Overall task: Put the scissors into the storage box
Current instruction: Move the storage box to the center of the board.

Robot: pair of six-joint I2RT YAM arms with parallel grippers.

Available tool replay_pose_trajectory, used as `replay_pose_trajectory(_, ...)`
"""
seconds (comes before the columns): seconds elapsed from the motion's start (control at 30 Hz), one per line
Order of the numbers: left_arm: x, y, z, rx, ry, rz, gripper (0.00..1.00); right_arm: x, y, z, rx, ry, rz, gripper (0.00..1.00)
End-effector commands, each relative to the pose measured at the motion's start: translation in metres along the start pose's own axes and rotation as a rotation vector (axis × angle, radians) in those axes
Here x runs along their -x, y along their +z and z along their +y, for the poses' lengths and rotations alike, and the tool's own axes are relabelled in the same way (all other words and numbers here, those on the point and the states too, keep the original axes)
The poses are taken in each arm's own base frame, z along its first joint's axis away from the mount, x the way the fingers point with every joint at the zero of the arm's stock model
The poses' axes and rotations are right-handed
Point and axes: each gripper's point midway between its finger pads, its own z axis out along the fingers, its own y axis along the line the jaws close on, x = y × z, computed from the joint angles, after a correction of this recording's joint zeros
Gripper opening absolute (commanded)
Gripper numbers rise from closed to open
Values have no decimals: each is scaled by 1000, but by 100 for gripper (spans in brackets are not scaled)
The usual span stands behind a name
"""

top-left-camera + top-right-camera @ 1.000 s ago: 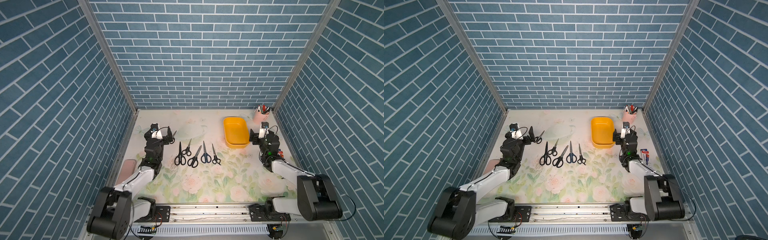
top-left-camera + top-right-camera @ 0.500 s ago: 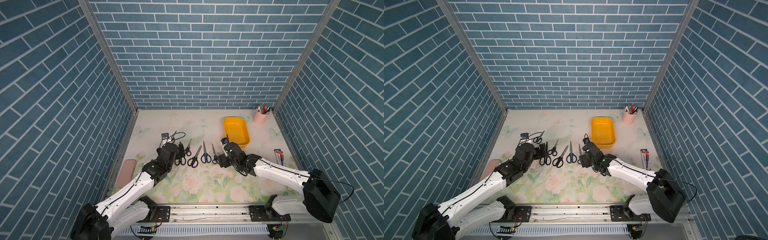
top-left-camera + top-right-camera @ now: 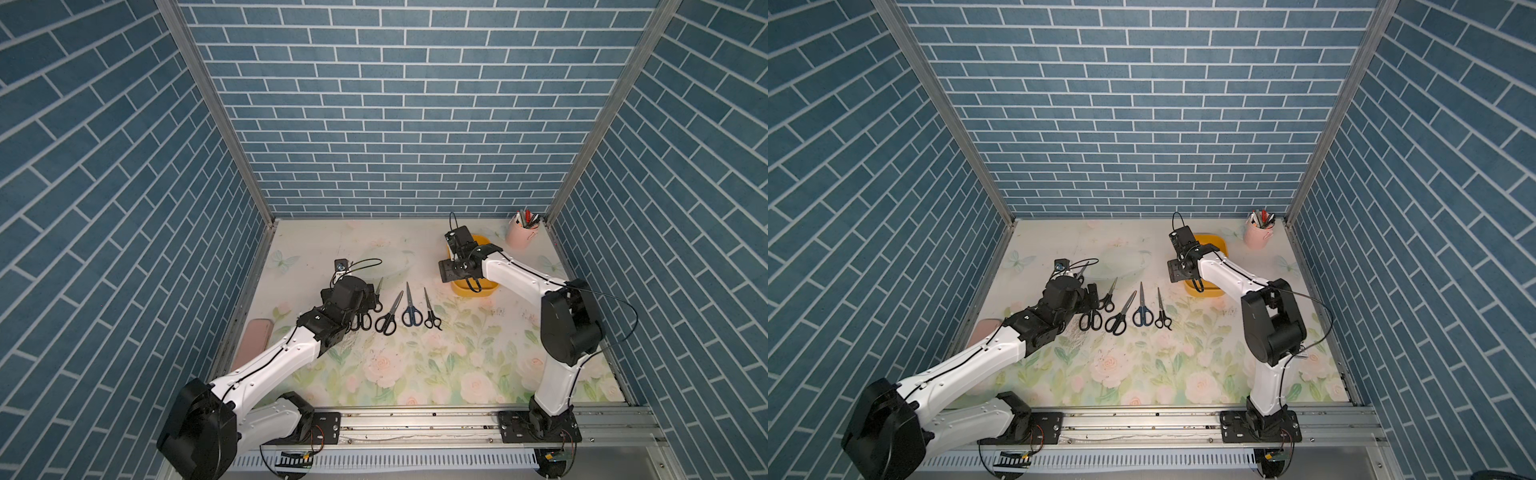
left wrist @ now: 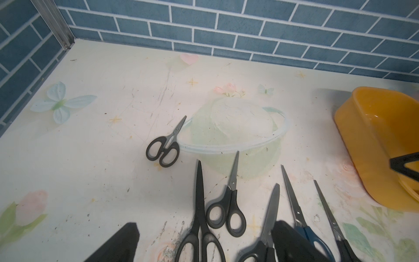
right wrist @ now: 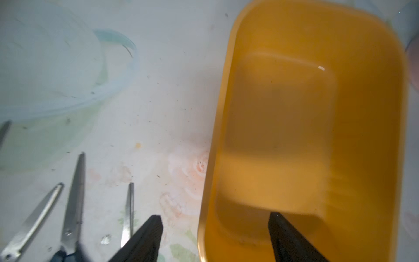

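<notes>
all six scissors [image 4: 231, 195] lay on the floral table [image 4: 102, 158], outside the yellow storage box [image 5: 367, 136]. the left gripper [image 4: 205, 224] hovered spread over the largest black pair [image 4: 199, 199]; the right gripper [image 5: 215, 216], spread too, straddled the box's wall.

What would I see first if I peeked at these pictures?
A row of scissors lies in the middle of the flowery table, with a bright yellow box behind it on the right. Two white and black robot arms reach in: the left arm over the scissors, the right arm over the box.
</notes>
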Motion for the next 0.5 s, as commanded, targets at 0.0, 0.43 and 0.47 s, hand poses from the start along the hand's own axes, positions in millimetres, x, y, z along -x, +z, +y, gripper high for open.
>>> replay_pose_trajectory(0.0,2,-2,2,13,19,-9,97,-15,13,-3,-26,-45,122,72)
replay_pose_trajectory(0.43,0,-2,10,53,34,-7,100,-37,33,-7,-85,77,174,16)
replay_pose_trajectory(0.47,2,-3,8,47,33,-7,100,-41,28,-8,-102,94,175,11)
